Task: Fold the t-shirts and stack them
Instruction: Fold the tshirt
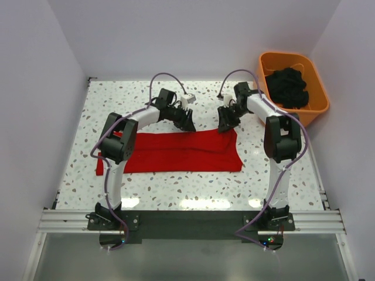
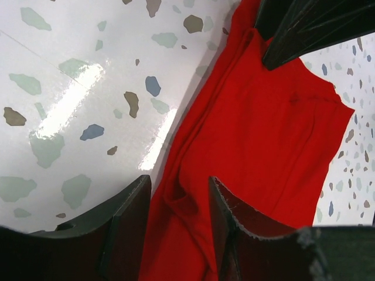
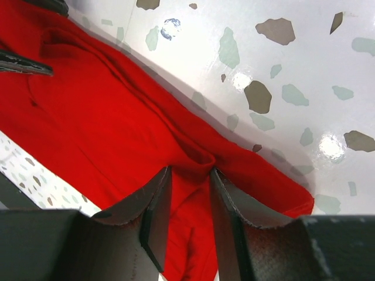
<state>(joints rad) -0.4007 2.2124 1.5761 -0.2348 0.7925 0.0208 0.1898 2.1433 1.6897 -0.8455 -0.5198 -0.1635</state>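
1. From the top view, the red t-shirt (image 1: 181,153) lies flat on the speckled desk (image 1: 176,190) as a long band running left to right across the middle. One bit hangs out at its left end. My left tool (image 1: 188,122) is down on the shirt's far edge a little right of centre. My right tool (image 1: 225,124) is down on the same far edge near the right corner. The two tools are near each other but apart. An orange tub (image 1: 287,55) sits at the far right corner, off the desk's edge, with a dark cloth heap (image 1: 287,88) inside.

2. From the left wrist view, the shirt's (image 2: 263,134) folded edge runs up between the two fingers of my left tool (image 2: 179,190), with a small pucker of red cloth in the gap. The gap looks fairly wide, and I cannot tell whether the fingers are clenched on the cloth or only straddling it. Bare desk (image 2: 88,117) lies to one side of the edge.

3. From the right wrist view, my right tool (image 3: 190,175) is closing on the shirt (image 3: 105,129). A ridge of red cloth is drawn up into the narrow gap between its fingers, right at the shirt's edge, with bare desk (image 3: 293,64) beyond.
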